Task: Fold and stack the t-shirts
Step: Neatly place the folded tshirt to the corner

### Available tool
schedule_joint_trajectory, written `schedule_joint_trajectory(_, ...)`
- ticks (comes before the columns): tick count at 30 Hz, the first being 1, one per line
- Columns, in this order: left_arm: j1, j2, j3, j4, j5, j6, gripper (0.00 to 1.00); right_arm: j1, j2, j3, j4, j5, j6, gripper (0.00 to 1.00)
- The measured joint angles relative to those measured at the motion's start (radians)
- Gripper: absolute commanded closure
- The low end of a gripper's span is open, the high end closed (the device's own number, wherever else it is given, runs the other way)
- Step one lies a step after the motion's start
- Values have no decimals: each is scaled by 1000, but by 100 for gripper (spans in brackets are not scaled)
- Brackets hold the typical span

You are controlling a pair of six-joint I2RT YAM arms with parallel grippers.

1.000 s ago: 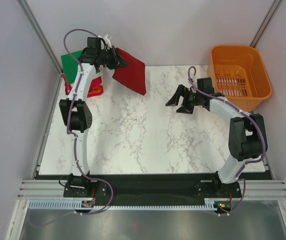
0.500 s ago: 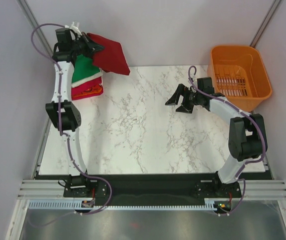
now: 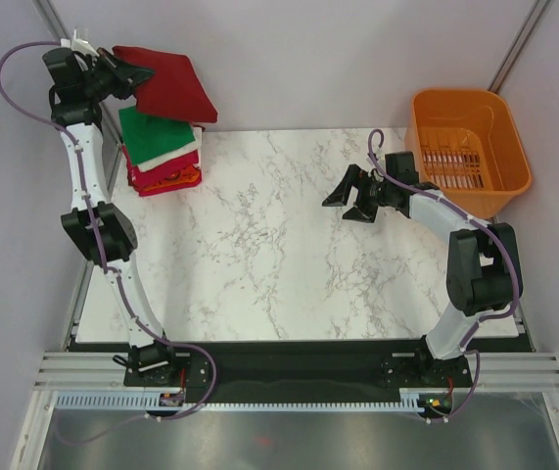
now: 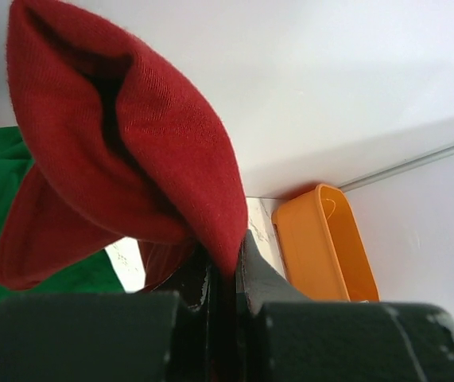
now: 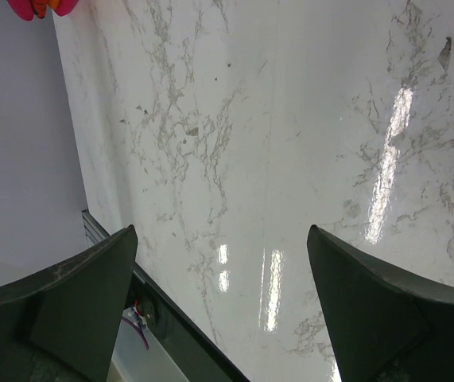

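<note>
Top external: the left gripper (image 3: 140, 74) is clamped on the folded dark red t-shirt (image 3: 173, 88), held in the air up and behind the stack (image 3: 160, 147) at the table's (image 3: 259, 274) far-left corner. Risk: released from here, it likely lands askew or slips off the back edge.

Left wrist: the jaws pinch one edge only and the layers gape. The fold may spill open on lowering.

Right wrist: the right gripper (image 5: 220, 235) is spread wide and empty over bare marble, well apart from the stack. It cannot steady anything there.
</note>
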Motion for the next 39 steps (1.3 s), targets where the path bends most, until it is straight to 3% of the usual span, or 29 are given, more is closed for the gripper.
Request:
schedule_joint_trajectory(4, 16, -17, -17, 10, 23, -5, 98, 0, 0, -1, 6, -2, 3, 3)
schedule_joint_trajectory(11, 51, -127, -243, -4, 19, 22, 98, 1, 0, -1, 15, -2, 4, 3)
schedule_joint_trajectory(20, 120, -130, -276, -99, -14, 78, 95, 10, 0, -9, 18, -2, 5, 3)
schedule_joint_trajectory(23, 138, -130, -291, -119, -20, 99, 83, 14, 0, -9, 19, -2, 5, 3)
schedule_joint_trajectory(24, 140, -130, -301, -123, -28, 109, 75, 14, 0, -9, 20, -2, 5, 3)
schedule_joint_trajectory(30, 138, -115, -357, -157, -48, 152, 56, 17, 0, -9, 21, -2, 5, 3)
schedule_joint_trajectory(33, 135, -68, -335, -157, -18, 170, 34, 19, 0, -9, 21, -2, 5, 3)
schedule_joint_trajectory(34, 133, -49, -325, -155, -7, 172, 14, 20, 0, -9, 21, -2, 5, 3)
schedule_joint_trajectory(35, 131, -30, -317, -155, 1, 182, 3, 21, 0, -9, 21, -2, 5, 3)
schedule_joint_trajectory(39, 122, 10, -314, -167, -2, 190, 0, 23, 0, -9, 21, -2, 4, 3)
